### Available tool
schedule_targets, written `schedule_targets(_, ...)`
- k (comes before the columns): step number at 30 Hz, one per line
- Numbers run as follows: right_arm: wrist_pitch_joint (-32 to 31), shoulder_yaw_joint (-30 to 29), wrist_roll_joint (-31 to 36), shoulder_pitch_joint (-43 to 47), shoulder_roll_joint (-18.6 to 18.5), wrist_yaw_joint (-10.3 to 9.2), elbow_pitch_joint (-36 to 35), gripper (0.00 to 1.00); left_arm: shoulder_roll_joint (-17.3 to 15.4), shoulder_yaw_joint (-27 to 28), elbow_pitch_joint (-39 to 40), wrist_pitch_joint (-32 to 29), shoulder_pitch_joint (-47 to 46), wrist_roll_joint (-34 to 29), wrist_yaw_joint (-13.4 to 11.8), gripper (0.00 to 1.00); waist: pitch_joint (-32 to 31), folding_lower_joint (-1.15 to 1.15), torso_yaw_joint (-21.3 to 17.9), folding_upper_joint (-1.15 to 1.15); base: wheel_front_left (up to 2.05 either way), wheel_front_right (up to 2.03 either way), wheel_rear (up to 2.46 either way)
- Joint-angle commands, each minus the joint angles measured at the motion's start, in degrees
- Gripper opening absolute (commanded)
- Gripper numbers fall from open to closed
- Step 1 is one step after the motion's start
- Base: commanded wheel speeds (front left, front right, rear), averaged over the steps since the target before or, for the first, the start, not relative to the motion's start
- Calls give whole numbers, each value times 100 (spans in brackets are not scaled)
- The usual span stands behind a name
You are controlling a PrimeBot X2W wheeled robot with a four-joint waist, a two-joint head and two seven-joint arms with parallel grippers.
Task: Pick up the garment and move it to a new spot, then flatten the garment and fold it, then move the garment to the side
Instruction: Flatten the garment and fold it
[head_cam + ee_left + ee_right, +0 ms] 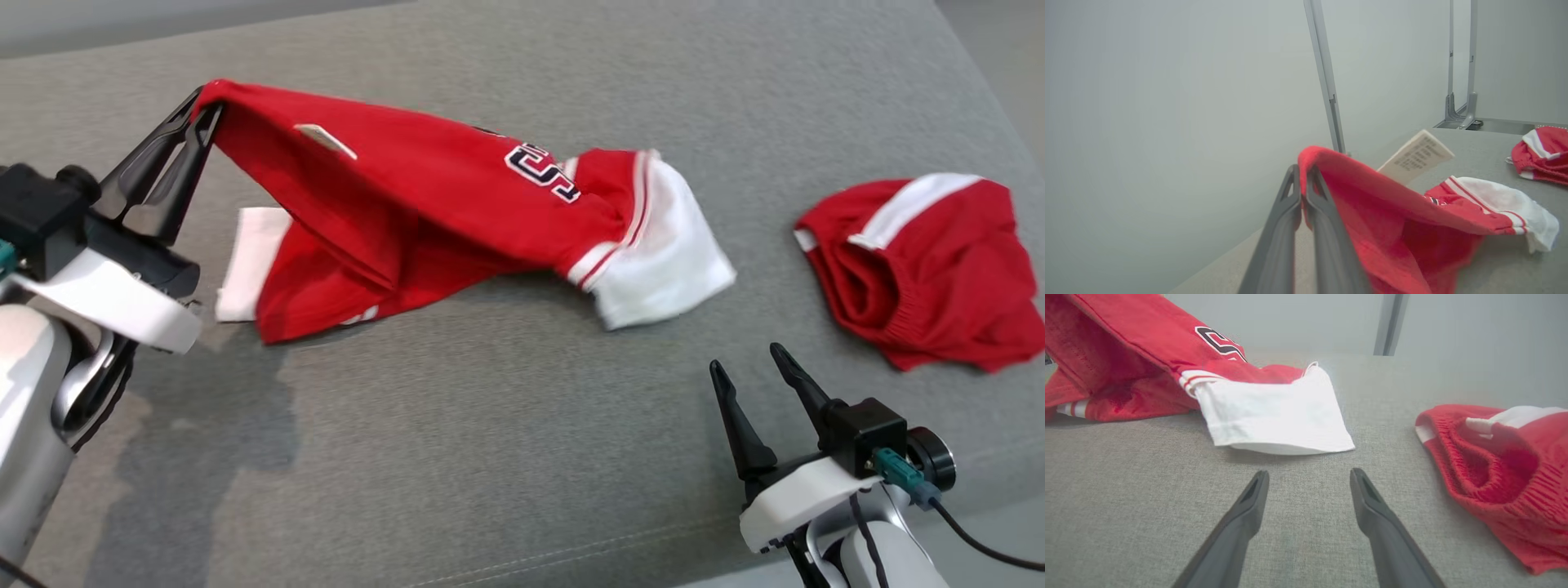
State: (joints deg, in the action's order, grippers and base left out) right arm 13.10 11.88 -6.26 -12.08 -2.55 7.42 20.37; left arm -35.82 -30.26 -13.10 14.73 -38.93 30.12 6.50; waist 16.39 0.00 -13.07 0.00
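The left claw [206, 104] is pinching one corner of the red shirt [424, 196], lifting it off the grey surface [490, 457]. The shirt's long axis is running from there toward four o'clock, its white sleeve [669, 261] resting down. The right claw [746, 357] is standing wide and empty, the sleeve lying at its eleven o'clock.

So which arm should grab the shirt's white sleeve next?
Probably right: the right end effector, open, sits just before the white sleeve. The left end effector is shut on the red shirt at its other end.
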Motion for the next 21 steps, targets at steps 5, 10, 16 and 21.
schedule_targets(5,87,114,-72,-325,-32,7,200,100,-483,547,187,26,334,-101,81,0,-259,0,523,0,0,0,0)
schedule_targets(10,53,262,43,-506,-32,7,449,100,-563,675,72,27,884,105,96,0,-280,0,725,0,0,0,0)
schedule_targets(16,-101,272,37,-654,-32,7,546,100,-457,964,-53,27,1374,296,97,0,-259,0,838,0,0,0,0)
schedule_targets(21,-147,-103,-49,-689,-32,7,899,100,-238,1121,-102,27,1792,339,98,0,-225,0,934,0,0,0,0)
